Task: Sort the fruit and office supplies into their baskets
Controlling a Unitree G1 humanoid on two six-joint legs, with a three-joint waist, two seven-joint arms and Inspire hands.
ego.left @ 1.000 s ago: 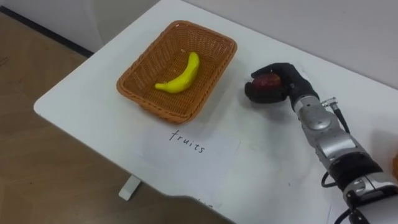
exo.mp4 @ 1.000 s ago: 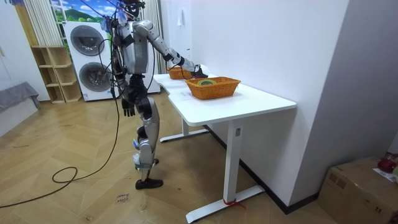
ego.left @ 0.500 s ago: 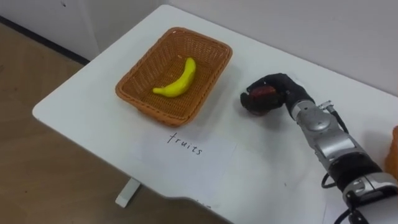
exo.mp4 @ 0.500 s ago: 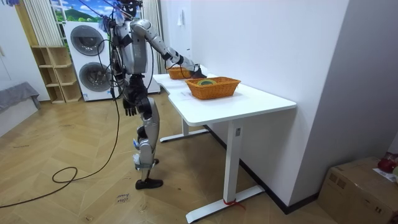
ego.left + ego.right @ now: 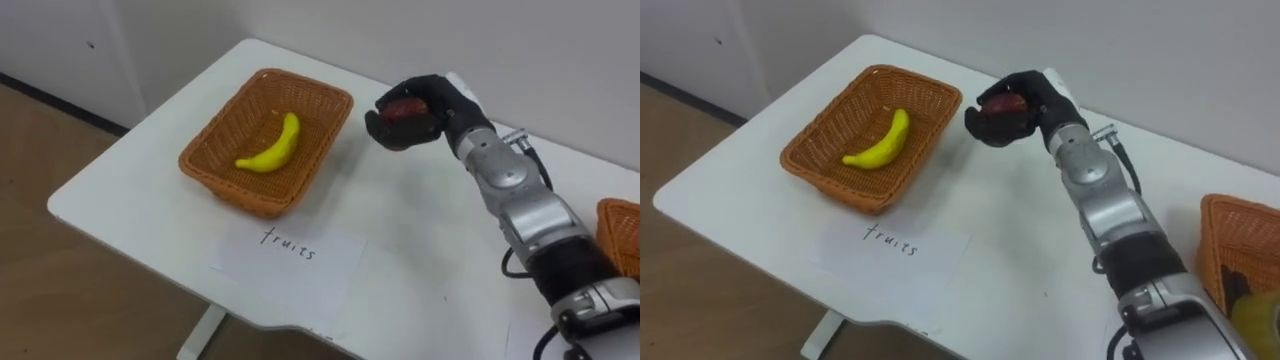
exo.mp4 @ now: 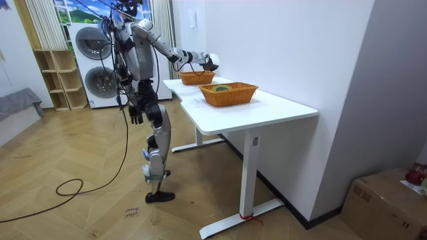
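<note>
A dark red fruit (image 5: 405, 108) sits in my right hand (image 5: 447, 104), whose fingers curl round it. The hand hangs above the white table (image 5: 400, 240), just right of the far corner of the brown wicker fruit basket (image 5: 238, 195). A yellow banana (image 5: 268, 148) lies inside that basket. In the room view my right hand (image 6: 210, 62) is raised beside the far basket (image 6: 193, 78). My left hand (image 6: 136, 117) hangs at my side. I stand at the table's long side, right arm stretched out.
A paper label (image 5: 290, 255) lies on the table in front of the fruit basket. A second wicker basket (image 5: 1240, 235) stands at the right edge with a dark item (image 5: 1230, 282) inside. The table's near edge and left corner drop to wooden floor.
My right hand has lifted the red fruit off the table and carried it up and toward the fruit basket. The camera has shifted a little.
</note>
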